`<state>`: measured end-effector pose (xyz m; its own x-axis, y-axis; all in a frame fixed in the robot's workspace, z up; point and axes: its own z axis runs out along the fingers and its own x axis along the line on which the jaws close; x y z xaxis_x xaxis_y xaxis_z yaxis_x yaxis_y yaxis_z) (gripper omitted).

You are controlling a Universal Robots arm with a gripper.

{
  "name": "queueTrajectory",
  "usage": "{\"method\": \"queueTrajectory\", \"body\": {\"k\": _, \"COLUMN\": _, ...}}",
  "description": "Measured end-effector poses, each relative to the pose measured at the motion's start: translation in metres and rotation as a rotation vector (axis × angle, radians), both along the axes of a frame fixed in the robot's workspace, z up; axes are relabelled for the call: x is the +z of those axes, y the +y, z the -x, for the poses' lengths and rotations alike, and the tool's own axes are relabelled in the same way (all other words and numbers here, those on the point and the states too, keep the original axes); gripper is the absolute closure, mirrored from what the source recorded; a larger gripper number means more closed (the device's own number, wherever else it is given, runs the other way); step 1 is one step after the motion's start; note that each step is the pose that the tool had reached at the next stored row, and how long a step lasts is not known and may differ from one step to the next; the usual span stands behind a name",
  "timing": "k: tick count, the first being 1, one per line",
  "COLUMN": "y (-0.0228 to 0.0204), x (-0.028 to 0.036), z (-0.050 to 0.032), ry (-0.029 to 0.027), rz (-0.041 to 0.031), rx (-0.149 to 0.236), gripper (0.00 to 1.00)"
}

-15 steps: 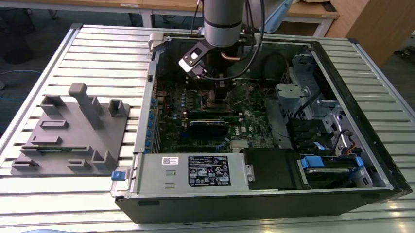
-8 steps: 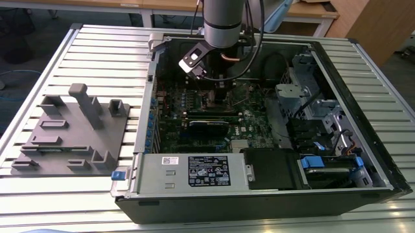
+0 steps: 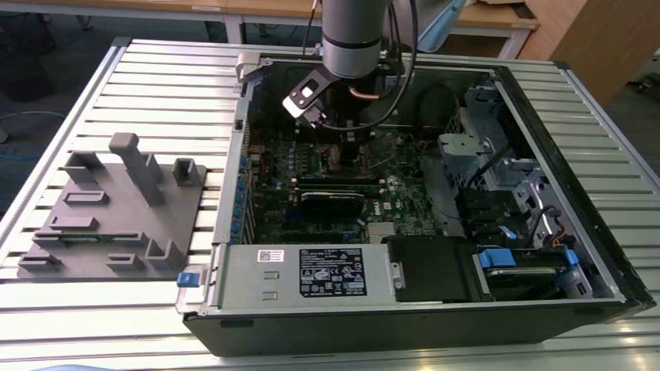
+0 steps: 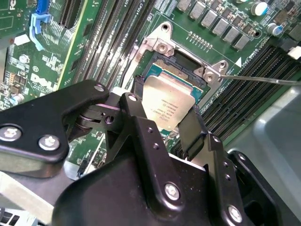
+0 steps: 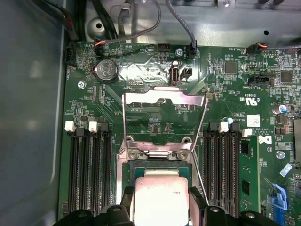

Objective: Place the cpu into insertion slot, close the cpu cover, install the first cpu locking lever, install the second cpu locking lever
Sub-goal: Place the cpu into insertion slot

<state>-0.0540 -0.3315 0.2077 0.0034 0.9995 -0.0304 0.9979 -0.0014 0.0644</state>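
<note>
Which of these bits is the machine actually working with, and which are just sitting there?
In the job:
the gripper, shut on the cpu
the insertion slot, uncovered
the cpu cover, swung open

Just there:
the coin battery
the memory slots
the grey fixture tray

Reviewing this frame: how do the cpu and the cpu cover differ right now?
The cpu is a solid metal plate, while the cpu cover is a thin frame with green board showing through its window. The cpu is gripped by the end effector over the insertion slot. The cpu cover is swung open off that slot, with nothing touching it. Both are silvery and roughly square.
</note>
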Motion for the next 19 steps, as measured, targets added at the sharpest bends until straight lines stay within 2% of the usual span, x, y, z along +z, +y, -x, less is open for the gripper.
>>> {"method": "queueTrajectory", "body": {"k": 19, "y": 0.0008, "x": -0.0083, "z": 0.0002, "ry": 0.0000, "rz": 0.0001, "rx": -0.007, "gripper": 0.46}}
